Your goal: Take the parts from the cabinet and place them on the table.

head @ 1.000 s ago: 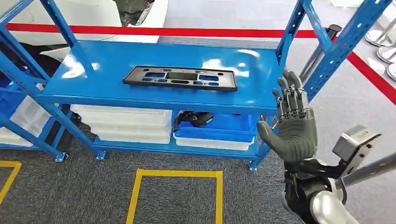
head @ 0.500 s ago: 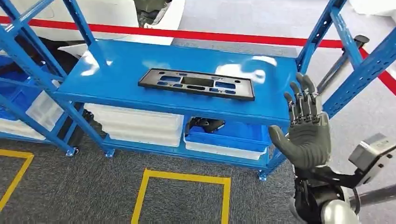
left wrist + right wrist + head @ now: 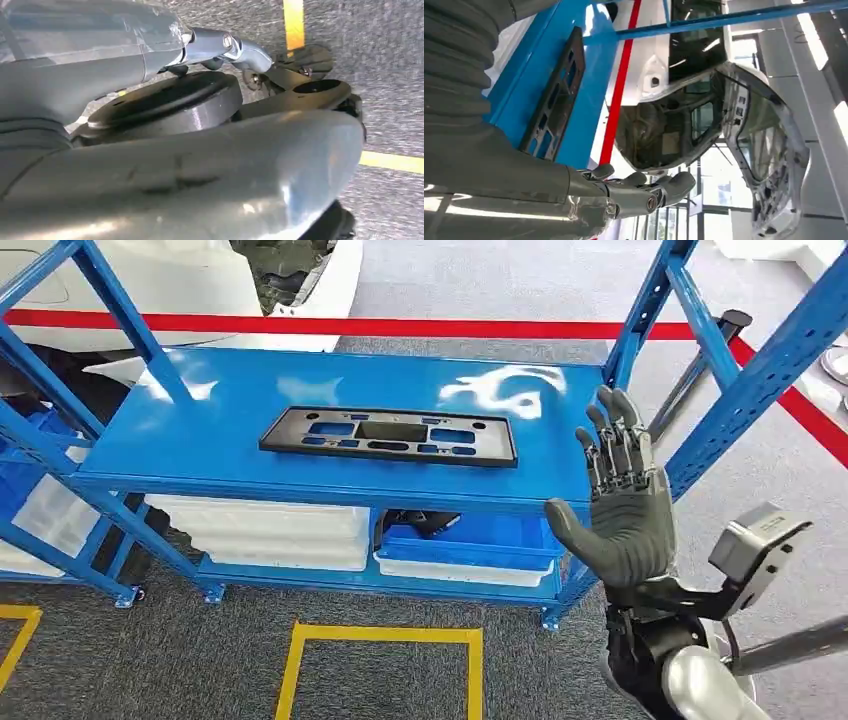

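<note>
Head view: my right hand (image 3: 625, 510) is raised at the right end of the blue rack (image 3: 330, 485), palm facing in, fingers (image 3: 612, 445) straight and spread, thumb out, holding nothing. It sits just off the shelf's front right corner, not touching the part. The black plastic panel (image 3: 388, 435), flat with cut-out slots, lies near the middle of the top blue shelf, long side parallel to the front edge, well apart from my hand. Below it, white bins (image 3: 270, 525) and a blue bin (image 3: 470, 540) holding a dark part I can't identify. Yellow floor tape (image 3: 380, 640) on grey carpet in front, red line (image 3: 400, 328) behind the rack.

Left wrist view: grey carpet and yellow tape (image 3: 294, 22), my own silver arm parts close up; I cannot tell how the left fingers lie.

Right wrist view: right hand (image 3: 624, 192) with fingers extended, empty; black panel (image 3: 555, 95) on the blue shelf beyond, white car body shell (image 3: 724, 125) behind.
</note>
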Controlling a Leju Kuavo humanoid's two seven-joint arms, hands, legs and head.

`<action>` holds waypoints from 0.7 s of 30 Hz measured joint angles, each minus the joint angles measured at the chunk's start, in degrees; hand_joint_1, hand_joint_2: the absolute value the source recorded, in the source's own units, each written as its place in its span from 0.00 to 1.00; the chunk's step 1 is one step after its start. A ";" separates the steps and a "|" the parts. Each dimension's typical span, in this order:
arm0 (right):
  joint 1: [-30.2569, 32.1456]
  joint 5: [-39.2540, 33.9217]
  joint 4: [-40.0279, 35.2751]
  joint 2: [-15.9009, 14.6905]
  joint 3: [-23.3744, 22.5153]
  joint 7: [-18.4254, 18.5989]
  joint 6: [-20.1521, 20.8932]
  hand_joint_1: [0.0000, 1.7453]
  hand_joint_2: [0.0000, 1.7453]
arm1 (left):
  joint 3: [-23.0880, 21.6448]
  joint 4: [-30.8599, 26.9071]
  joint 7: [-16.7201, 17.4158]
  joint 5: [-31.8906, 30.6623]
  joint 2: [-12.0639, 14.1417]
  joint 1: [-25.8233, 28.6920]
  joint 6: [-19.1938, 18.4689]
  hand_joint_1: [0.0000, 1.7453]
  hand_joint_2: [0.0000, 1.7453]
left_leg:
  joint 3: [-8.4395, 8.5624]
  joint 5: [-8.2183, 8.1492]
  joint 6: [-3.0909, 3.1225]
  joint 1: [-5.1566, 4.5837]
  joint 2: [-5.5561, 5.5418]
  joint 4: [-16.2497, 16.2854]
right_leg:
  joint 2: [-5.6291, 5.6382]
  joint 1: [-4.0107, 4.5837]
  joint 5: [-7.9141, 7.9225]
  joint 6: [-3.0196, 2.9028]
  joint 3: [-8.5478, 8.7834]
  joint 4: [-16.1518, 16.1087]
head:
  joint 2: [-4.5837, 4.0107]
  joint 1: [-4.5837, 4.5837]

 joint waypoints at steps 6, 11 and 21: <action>0.94 0.87 -0.37 -0.26 -0.09 -0.02 -1.38 0.00 1.00 | -0.63 -0.02 -0.02 -0.70 0.02 -0.10 -0.48 0.00 0.00 | 1.72 -0.54 1.63 0.42 0.25 -1.26 | -0.16 -0.21 -5.43 1.45 -5.07 10.55 | 0.00 1.71; 1.61 0.79 -0.37 -0.26 -0.09 -0.02 -1.18 0.00 1.00 | -1.11 -0.02 -0.02 -0.57 0.02 -0.07 -0.50 0.00 0.00 | 3.54 -1.95 1.71 0.33 0.03 -1.26 | -0.16 -0.21 1.03 1.09 -8.21 10.01 | 0.00 2.84; 1.39 0.41 -0.35 -0.42 -0.09 -0.61 -0.79 0.00 1.00 | -1.46 -0.04 -0.02 -0.65 0.04 -0.29 -0.46 0.00 0.00 | 0.62 -7.59 -0.88 0.05 0.11 7.15 | -0.31 -0.12 3.03 -1.54 -3.18 -0.03 | 0.00 1.44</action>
